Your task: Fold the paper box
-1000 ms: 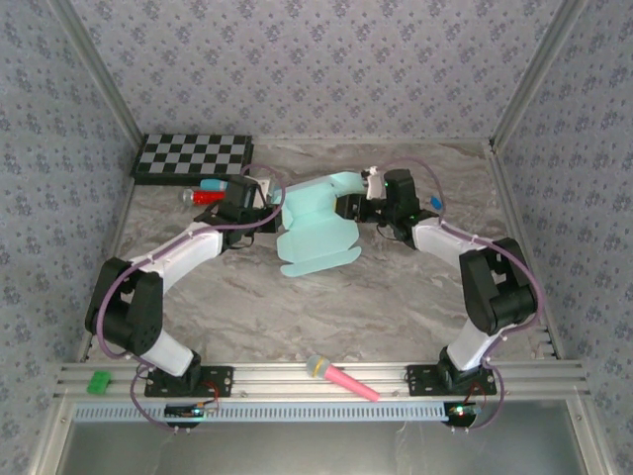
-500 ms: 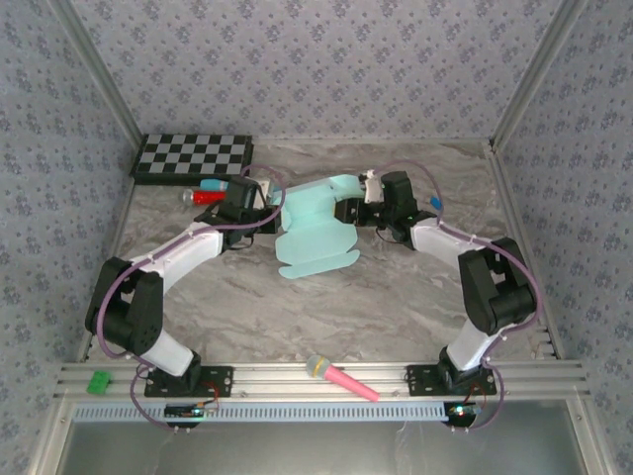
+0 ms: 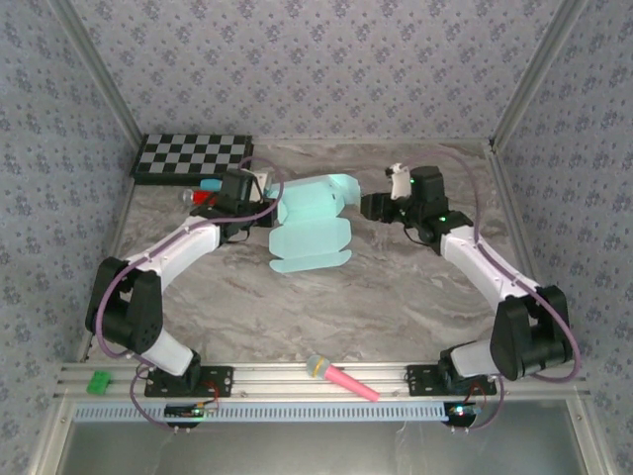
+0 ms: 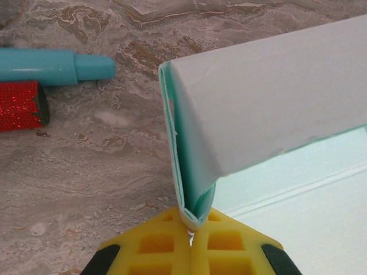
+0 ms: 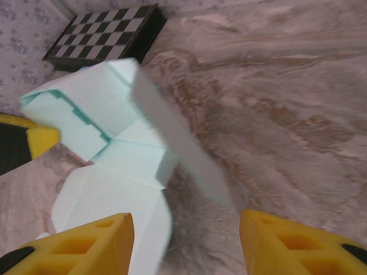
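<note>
A pink mic (image 3: 341,377) lies nearest, well short of the box (image 3: 309,226), which sits half folded on the bench (image 3: 396,287). The left end effector (image 4: 190,232) pinches the box's left fold. The right end effector (image 3: 366,206) gapes just right of it, empty. Behind-left, a pen (image 4: 54,66) and a red thing (image 4: 20,106) run off-frame.

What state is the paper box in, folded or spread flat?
Partly folded: the paper box has far panels raised, near flaps flat; the left tool pinches a doubled edge.
</note>
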### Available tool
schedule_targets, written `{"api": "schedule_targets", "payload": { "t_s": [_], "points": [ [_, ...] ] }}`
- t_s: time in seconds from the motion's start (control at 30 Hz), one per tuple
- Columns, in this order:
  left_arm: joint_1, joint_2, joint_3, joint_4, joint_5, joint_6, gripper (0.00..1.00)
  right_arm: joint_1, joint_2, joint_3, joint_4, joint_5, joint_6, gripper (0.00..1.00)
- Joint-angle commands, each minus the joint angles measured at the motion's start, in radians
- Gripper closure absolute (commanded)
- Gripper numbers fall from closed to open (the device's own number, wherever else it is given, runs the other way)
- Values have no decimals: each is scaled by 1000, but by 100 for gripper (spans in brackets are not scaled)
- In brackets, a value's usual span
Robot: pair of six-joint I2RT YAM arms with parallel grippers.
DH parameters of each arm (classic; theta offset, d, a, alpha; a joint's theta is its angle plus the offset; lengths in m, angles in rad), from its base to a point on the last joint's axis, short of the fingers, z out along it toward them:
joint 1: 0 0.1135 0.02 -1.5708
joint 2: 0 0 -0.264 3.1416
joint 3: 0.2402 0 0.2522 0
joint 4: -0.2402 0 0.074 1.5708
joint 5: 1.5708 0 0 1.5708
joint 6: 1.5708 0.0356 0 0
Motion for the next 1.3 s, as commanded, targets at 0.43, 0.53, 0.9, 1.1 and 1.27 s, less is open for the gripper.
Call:
{"api": "schedule_targets", "payload": {
  "t_s": [0.43, 0.53, 0.9, 1.1, 1.27],
  "points": [
    [20, -18, 79, -66, 168, 133, 100, -135, 136, 94, -91, -98, -260, 53],
    [19, -18, 79, -66, 170, 131, 100, -119, 164, 111, -69, -119, -311, 54],
    [20, -7, 79, -64, 176, 116, 100, -41, 243, 187, -93, -201, -433, 54],
    [19, 4, 84, -60, 179, 102, 100, -14, 250, 200, -100, -251, -458, 54],
    [19, 9, 85, -58, 190, 93, 100, 6, 268, 235, -116, -283, -471, 53]
  ]
}}
